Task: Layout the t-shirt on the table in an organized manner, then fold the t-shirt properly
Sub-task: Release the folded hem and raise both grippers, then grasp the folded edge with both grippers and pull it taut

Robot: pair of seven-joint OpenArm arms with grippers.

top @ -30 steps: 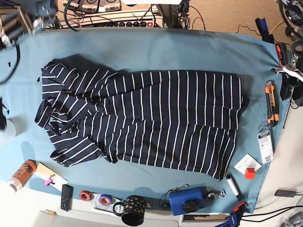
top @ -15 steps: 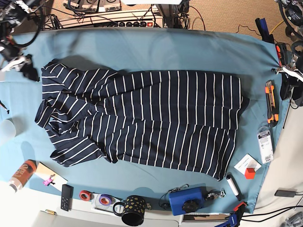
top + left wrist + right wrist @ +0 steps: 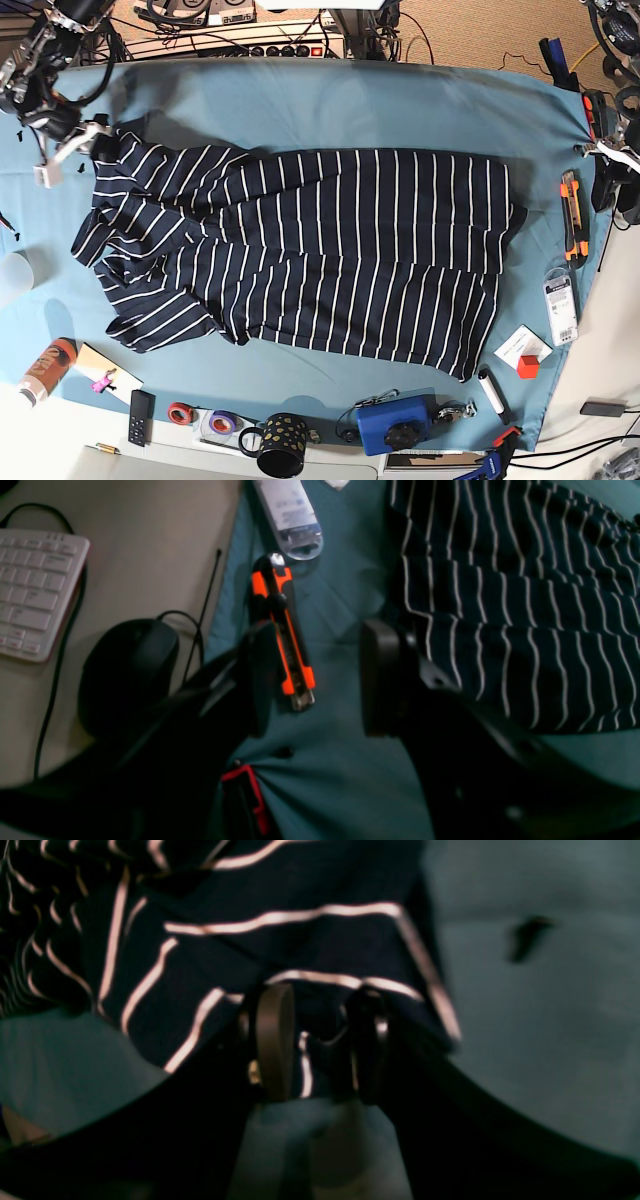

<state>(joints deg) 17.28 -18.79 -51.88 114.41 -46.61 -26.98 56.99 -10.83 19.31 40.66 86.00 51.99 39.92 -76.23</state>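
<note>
Two robot arms work over a teal-covered worktop [image 3: 330, 100] where a navy t-shirt [image 3: 330, 255] with thin white stripes lies spread across the middle, rumpled at its left end. The right gripper [image 3: 320, 1040] is at the shirt's far-left corner, its jaws partly closed but still empty. The left gripper [image 3: 312, 680] hovers at the worktop's right edge, jaws partly open and empty above an orange utility knife [image 3: 282, 630], just beside the shirt's right edge.

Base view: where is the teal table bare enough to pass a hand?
Free: the wide teal cloth table strip between the striped navy t-shirt and the far cables. Crowded: the near edge by the blue box, and the end by the orange utility knife.
</note>
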